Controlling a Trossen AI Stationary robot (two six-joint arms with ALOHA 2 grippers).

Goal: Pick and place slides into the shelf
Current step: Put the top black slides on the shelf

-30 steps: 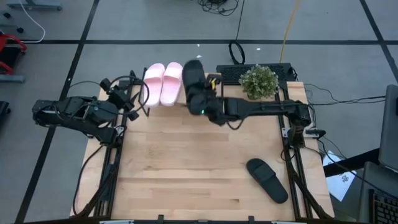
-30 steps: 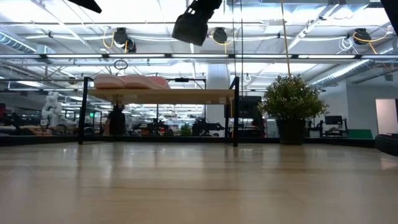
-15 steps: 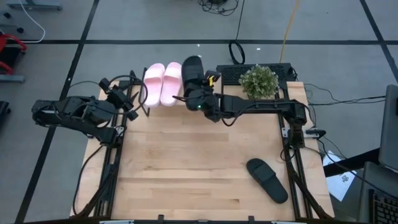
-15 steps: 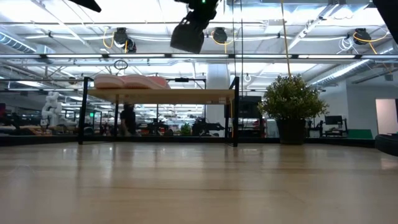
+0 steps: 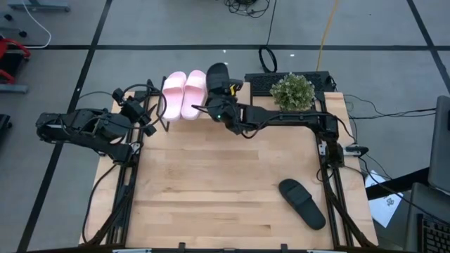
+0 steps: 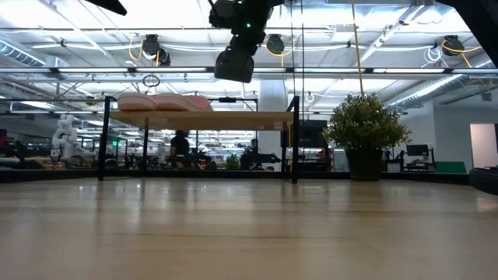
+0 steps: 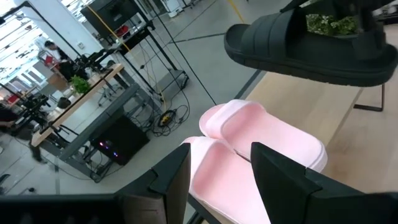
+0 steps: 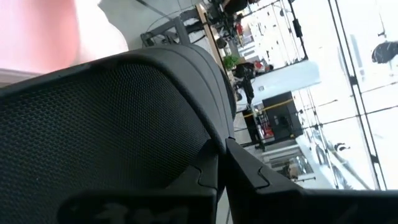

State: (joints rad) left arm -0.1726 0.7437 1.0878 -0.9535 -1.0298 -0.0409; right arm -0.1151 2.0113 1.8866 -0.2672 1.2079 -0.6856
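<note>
Two pale pink slides [image 5: 183, 94] lie side by side on the shelf [image 6: 233, 120], which stands at the table's far edge. My right gripper [image 5: 223, 111] is shut on a black slide [image 5: 218, 83] and holds it in the air beside the pink pair, above the shelf top [image 6: 233, 61]. The second black slide [image 5: 302, 203] lies flat on the table near its right near corner. My left gripper [image 7: 217, 180] is open at the shelf's left end, pointing at the pink slides [image 7: 261, 140] and touching nothing. My right gripper pinches the black slide at the end toward the table's near edge [image 5: 221, 102], coming level from the table's right side. In the right wrist view the slide's textured face [image 8: 106, 124] fills the picture beside one finger [image 8: 249, 177]. The slide is lifted clear above the shelf.
A potted plant [image 5: 292, 91] stands at the table's far right, next to the shelf's right end, with a keyboard [image 5: 264, 82] behind it. The wooden tabletop [image 5: 211, 183] is bare between the shelf and the lying black slide. People show in the room beyond the shelf [image 6: 180, 148].
My right gripper has carried the black slide slightly toward the table's far edge and a little down, beside the pink pair. It has stayed shut on the slide. The left arm has kept still.
</note>
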